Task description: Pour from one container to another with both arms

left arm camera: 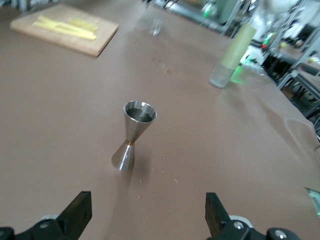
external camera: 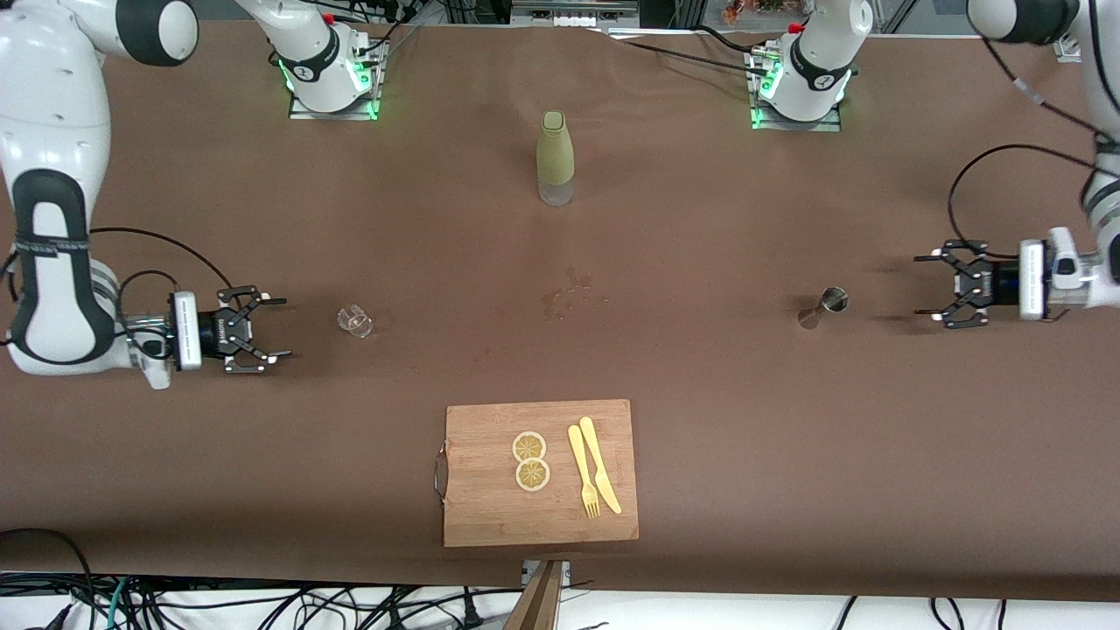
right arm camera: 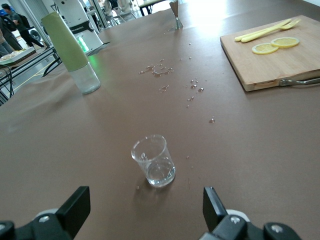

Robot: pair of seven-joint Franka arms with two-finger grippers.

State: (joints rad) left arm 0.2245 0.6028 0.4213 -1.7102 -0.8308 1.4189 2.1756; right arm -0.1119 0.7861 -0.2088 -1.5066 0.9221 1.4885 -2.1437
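Left gripper (external camera: 938,284): fingers spread wide, holding nothing, low over the table at the left arm's end, pointed at the jigger (external camera: 827,306) just beside it. In the left wrist view the two finger tips (left arm camera: 80,212) frame the jigger (left arm camera: 134,135) with clear table between.

Right gripper (external camera: 267,328): fingers spread wide, holding nothing, low over the table at the right arm's end, pointed at the glass (external camera: 354,320) near it. In the right wrist view the tips (right arm camera: 75,210) flank the glass (right arm camera: 154,161) without touching it.

Jigger: steel, double cone, upright, wide cup uppermost.

Glass: small, clear, upright, a little liquid at the bottom.

Bottle (external camera: 556,157): green sleeve, clear base, upright, mid-table toward the arm bases, well apart from both grippers.

Droplets (external camera: 569,293): scattered on the table (external camera: 700,420) between glass and jigger.

Cutting board (external camera: 540,472): wooden, metal handle, nearest the front camera. On it: two lemon slices (external camera: 530,460) touching each other; beside them a yellow fork (external camera: 584,472) and knife (external camera: 600,464).
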